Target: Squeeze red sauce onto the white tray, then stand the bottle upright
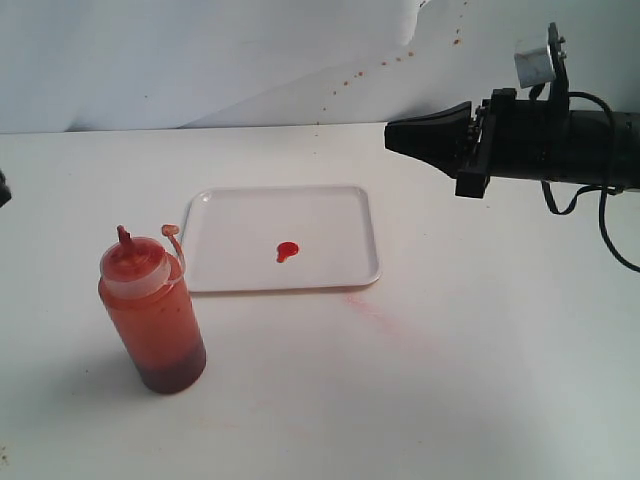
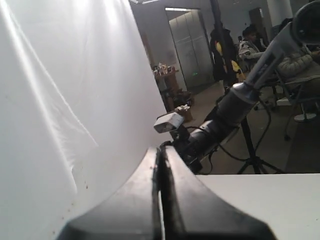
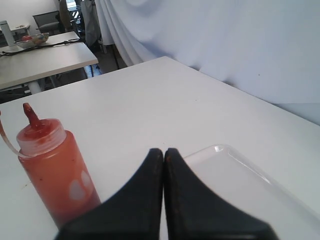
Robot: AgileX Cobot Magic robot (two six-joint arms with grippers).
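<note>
In the exterior view we see the translucent cylindrical plastic squeeze bottle [image 1: 152, 310] of orange-red sauce standing upright on the white surface [image 1: 480, 380]. It is just beside the near left corner of the flat rectangular white tray [image 1: 330, 205], and its small tethered cap hangs off to one side of the stained nozzle. Only this view shows us the red sauce [image 1: 287, 250], a small glossy blob near the middle of the tray. It also shows a faint pink streak [image 1: 368, 305] on the surface just off the tray's near right corner. The right tool [image 1: 392, 135] hangs in the air beyond the tray's far right corner, well apart from the bottle.

The right wrist view gives us what the exterior one cannot: the seam between the two black fingers, pressed fully together with nothing between them. Past them we see the bottle and one rounded corner of the tray, but the blob lies outside this picture.

The left wrist view looks away from the tray and bottle. There the left tool [image 2: 161, 150] is likewise closed tight on nothing. It faces the white backdrop cloth [image 2: 60, 100], with the right arm [image 2: 225, 115] beyond it.
</note>
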